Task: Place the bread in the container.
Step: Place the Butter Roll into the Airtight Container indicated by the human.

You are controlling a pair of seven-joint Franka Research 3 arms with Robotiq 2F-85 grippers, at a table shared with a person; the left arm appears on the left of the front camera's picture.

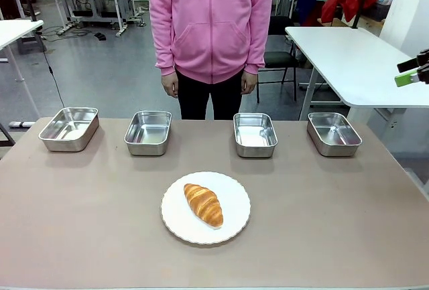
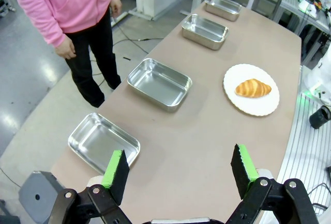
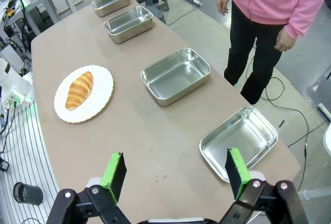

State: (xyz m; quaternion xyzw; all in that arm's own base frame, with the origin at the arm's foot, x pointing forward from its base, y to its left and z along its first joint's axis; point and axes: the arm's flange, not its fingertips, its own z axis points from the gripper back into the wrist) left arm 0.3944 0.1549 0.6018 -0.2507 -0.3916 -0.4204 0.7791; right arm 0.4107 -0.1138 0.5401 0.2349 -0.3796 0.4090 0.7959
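Note:
The bread (image 1: 203, 204), a golden-brown croissant, lies on a round white plate (image 1: 231, 220) at the table's near middle. Several alike steel containers stand empty in a row along the far side: far left (image 1: 69, 128), left of centre (image 1: 148, 131), right of centre (image 1: 255, 133), far right (image 1: 333, 132). My left gripper (image 2: 180, 164) hovers open high above the leftmost container (image 2: 103, 142), with the bread (image 2: 252, 88) well off. Open too, my right gripper (image 3: 175, 168) hangs above the rightmost container (image 3: 239, 141), far from the bread (image 3: 79, 89). Its tips (image 1: 409, 71) peek in at the right edge.
A person in a pink hoodie (image 1: 211, 22) stands at the far edge, hands (image 1: 170, 88) hanging at the sides, off the table. The brown tabletop (image 1: 335, 223) is bare around the plate. Other white tables (image 1: 348, 55) stand behind.

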